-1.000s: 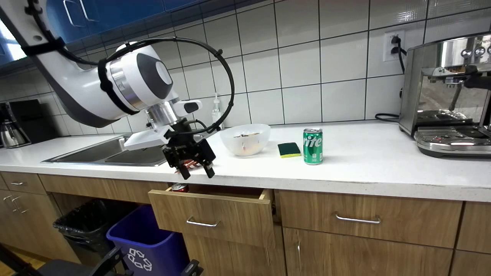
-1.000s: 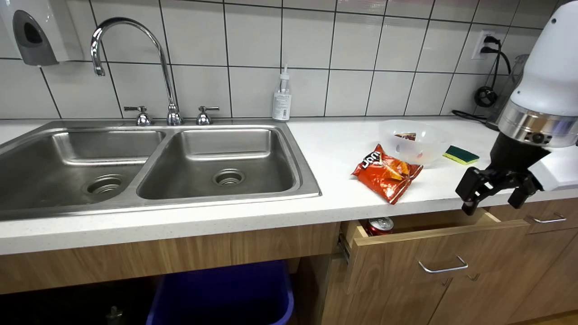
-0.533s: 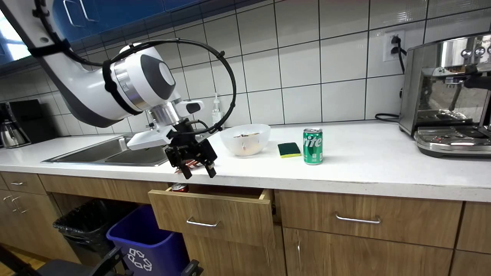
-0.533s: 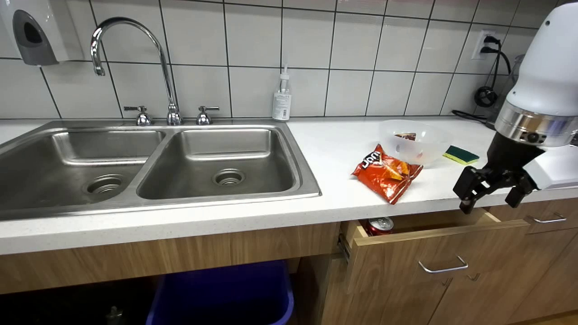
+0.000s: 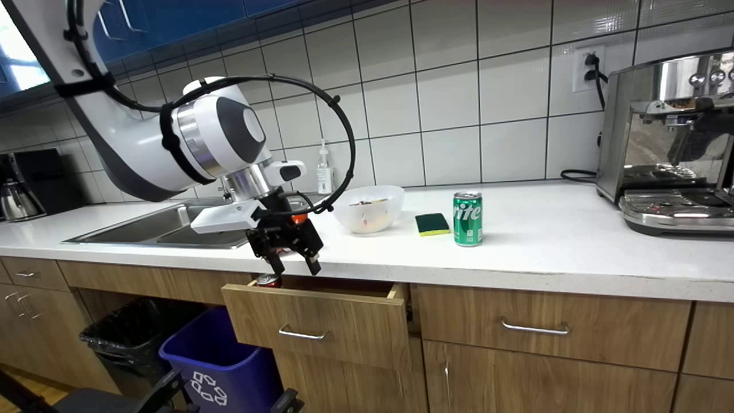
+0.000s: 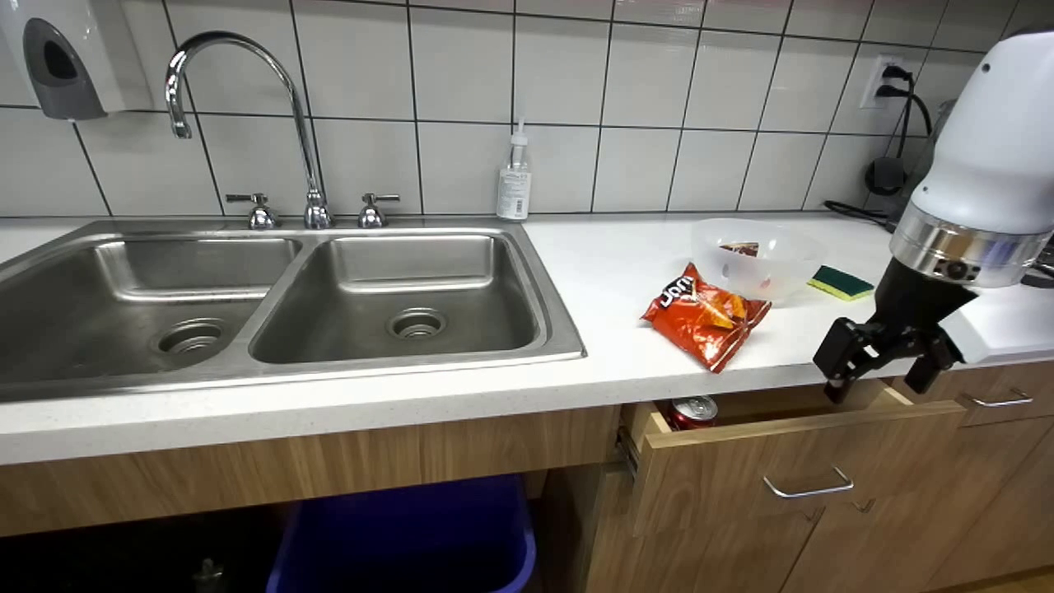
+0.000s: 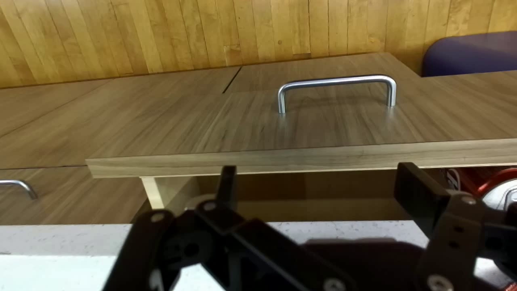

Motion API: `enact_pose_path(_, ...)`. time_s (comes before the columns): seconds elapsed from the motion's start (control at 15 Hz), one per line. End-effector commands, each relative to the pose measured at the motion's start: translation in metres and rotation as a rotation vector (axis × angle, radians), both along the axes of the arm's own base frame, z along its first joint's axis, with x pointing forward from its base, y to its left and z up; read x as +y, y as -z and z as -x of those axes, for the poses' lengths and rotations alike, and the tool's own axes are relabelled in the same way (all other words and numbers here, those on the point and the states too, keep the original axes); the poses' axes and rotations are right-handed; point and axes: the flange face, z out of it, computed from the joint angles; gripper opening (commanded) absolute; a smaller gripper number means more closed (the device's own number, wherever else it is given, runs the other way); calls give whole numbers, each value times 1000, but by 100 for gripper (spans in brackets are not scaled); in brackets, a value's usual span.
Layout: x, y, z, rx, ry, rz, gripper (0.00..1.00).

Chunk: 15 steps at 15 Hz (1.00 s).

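Note:
My gripper stands open above a pulled-out wooden drawer, fingers pointing down and nothing between them. In the wrist view the drawer's front panel runs just beyond the gripper, with its metal handle farther out. A red can with a silver top sits inside the drawer at one end; the wrist view shows part of this can beside one finger. On the counter lies an orange chip bag, apart from the gripper. How far the fingertips are from the drawer I cannot tell.
The white counter's front edge runs close behind the fingers. On it are a translucent bowl, a sponge, a green can and a coffee machine. A steel sink and a blue bin lie to one side.
My gripper has come down a little toward the drawer and shifted slightly left in an exterior view. It has stayed open. The drawer, can and bag have not moved.

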Motion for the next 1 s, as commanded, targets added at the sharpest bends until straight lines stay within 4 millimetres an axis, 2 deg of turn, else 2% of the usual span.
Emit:
enact_pose_path(0.0,4,11,-15,-20,-12,-20,100)
enact_pose_path(0.53,15,28,-43,-32,-50,-19,100)
enact_pose_path(0.93,25,48,-52,-7,-59,-16,100)
